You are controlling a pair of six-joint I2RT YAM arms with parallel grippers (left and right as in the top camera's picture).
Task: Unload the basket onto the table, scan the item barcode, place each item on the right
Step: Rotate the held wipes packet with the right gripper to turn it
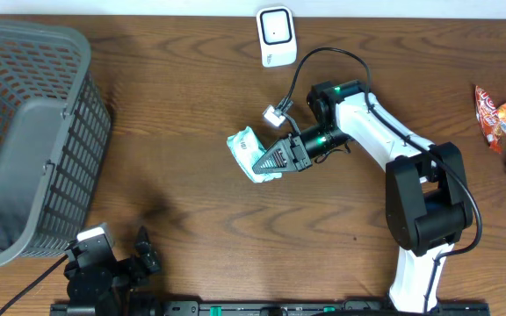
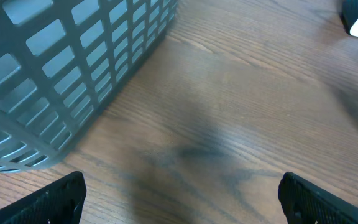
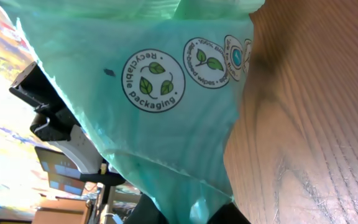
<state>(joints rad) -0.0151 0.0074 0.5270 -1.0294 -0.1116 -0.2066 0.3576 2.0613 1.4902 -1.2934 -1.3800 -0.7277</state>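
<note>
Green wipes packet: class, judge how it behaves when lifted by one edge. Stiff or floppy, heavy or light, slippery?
Probably floppy: the green wipes packet creases and bulges where the right end effector pinches it. Likely light, as that pinch seems enough. Its smooth film may slip.

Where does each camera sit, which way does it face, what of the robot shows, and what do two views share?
Overhead: fixed above, looking straight down at the table; both arms show, right gripper shut on the green packet.
Left wrist: on the left arm, low, facing the basket across the wood; its open fingers show at the bottom corners.
Right wrist: on the right arm, pressed close to the packet; hardly any of the gripper shows.
Shared: packet in overhead and right wrist; basket in overhead and left wrist.
</note>
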